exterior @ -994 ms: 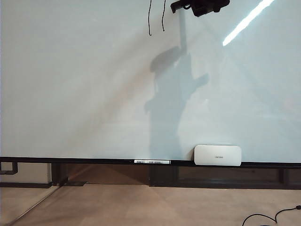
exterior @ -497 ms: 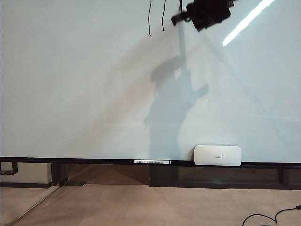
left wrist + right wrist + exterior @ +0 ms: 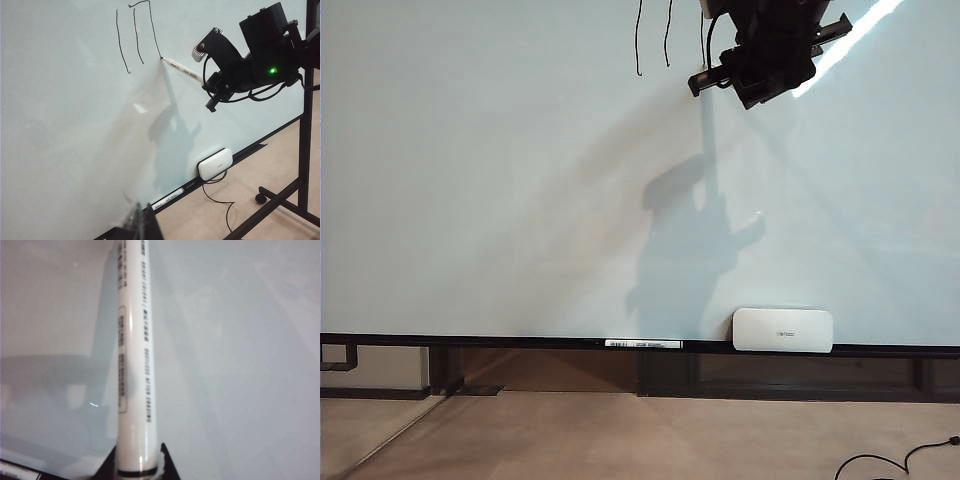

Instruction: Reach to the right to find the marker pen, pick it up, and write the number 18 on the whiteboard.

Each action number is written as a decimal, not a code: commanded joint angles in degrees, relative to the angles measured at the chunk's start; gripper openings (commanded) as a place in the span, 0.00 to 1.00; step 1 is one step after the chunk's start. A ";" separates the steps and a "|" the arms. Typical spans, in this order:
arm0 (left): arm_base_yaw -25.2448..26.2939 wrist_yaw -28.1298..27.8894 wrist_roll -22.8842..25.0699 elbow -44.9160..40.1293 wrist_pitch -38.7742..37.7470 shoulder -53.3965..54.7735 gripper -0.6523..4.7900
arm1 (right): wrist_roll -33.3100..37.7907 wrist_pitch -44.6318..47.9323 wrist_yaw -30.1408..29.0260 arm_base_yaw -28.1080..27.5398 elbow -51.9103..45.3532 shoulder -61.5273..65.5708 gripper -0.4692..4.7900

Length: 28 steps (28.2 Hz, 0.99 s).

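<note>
The whiteboard (image 3: 470, 200) fills the exterior view. High on it are thin black strokes of the number 18: a tall upright line (image 3: 121, 42), then a shorter line (image 3: 137, 37) joined by a top bar to a longer right-hand line (image 3: 154, 30). My right gripper (image 3: 206, 80) is shut on the white marker pen (image 3: 182, 71), whose black tip touches the board at the foot of that right-hand line. The right wrist view shows the printed barrel (image 3: 134, 365) between the dark fingers (image 3: 137, 457). My left gripper (image 3: 142, 225) hangs low before the board, shut and holding nothing.
A long white label (image 3: 643, 344) is stuck on the black lower rail (image 3: 470, 340). The white eraser block (image 3: 783, 329) stands on the rail to its right. A black cable (image 3: 895, 460) trails on the floor. A black stand frame (image 3: 304, 125) rises at the side.
My right gripper has moved down the board with the pen. The right-hand stroke has grown longer downward. The left arm has kept still.
</note>
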 commanded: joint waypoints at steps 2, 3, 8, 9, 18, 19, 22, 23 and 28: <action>-0.07 -0.13 0.26 0.17 0.22 0.02 0.11 | 0.02 4.02 -0.35 2.01 0.17 -3.13 0.09; -0.07 -0.13 0.28 0.17 0.20 0.02 0.11 | -0.33 4.55 -1.01 2.45 0.17 -3.52 0.09; -0.07 -0.15 0.28 0.17 0.24 0.02 0.11 | -1.31 7.96 -5.75 3.02 0.37 -4.00 0.09; -0.07 -0.15 0.28 0.17 0.22 0.02 0.11 | -1.31 8.26 -6.03 2.97 0.39 -3.89 0.09; -0.07 -0.11 0.28 0.17 0.50 0.02 0.11 | -2.40 9.81 -7.98 1.90 0.46 -3.28 0.09; -0.07 -0.11 0.28 0.17 0.48 0.02 0.11 | -2.40 9.90 -7.96 1.90 0.66 -3.02 0.09; -0.07 -0.11 0.26 0.17 0.55 0.02 0.11 | -2.49 9.40 -8.17 1.38 1.86 -1.81 0.09; -0.07 -0.11 0.28 0.17 0.52 0.02 0.11 | -2.56 9.35 -8.44 1.38 2.29 -1.40 0.09; -0.07 -0.13 0.26 0.17 0.68 0.02 0.11 | -2.43 8.63 -8.87 1.40 4.00 0.22 0.09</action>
